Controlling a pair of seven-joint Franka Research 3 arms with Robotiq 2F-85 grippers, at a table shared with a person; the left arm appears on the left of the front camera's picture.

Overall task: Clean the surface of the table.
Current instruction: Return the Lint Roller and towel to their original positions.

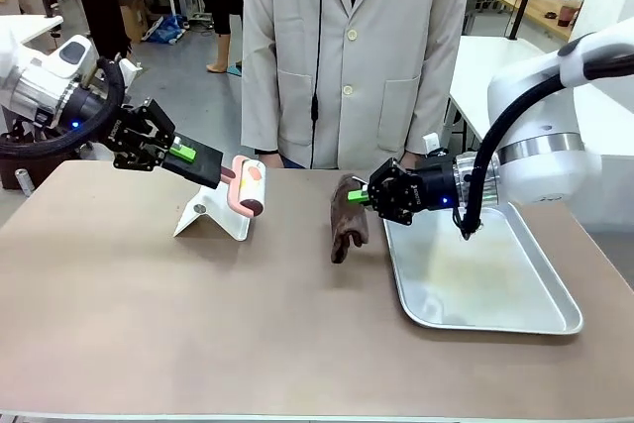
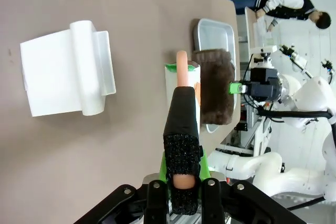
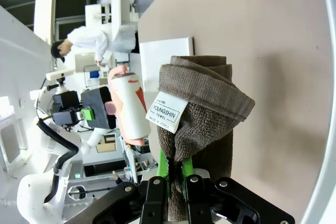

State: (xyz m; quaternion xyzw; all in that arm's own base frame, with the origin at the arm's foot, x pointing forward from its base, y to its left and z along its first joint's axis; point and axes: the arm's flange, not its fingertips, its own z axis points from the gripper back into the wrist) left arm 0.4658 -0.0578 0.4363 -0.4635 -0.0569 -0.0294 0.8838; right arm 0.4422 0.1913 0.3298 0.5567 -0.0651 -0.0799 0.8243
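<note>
The left gripper (image 1: pixel 220 174) is pinched on the pink handle of a lint roller (image 1: pixel 248 188), held above the table (image 1: pixel 149 314); in the left wrist view a black sleeve (image 2: pixel 182 145) covers most of the handle, so only its two ends show. The roller's print is too small to read. Under it a white folded stand (image 1: pixel 213 215) sits on the table, left of the middle — whether it is a holder for the roller I cannot tell.

The right gripper (image 1: pixel 359 196) is clamped on a brown towel (image 1: pixel 347 217), which hangs with its lower end at or just above the tabletop; contact is hard to judge. In the right wrist view the towel shows between the fingertips, and its label (image 3: pixel 167 111) reads "YOUNGSHIN TOWEL".

A metal tray (image 1: pixel 535 316) lies on the table's right side, nothing in it — only faint smears. A person (image 1: pixel 357 56) in a pale coat stands at the far edge, cut off at the top.
</note>
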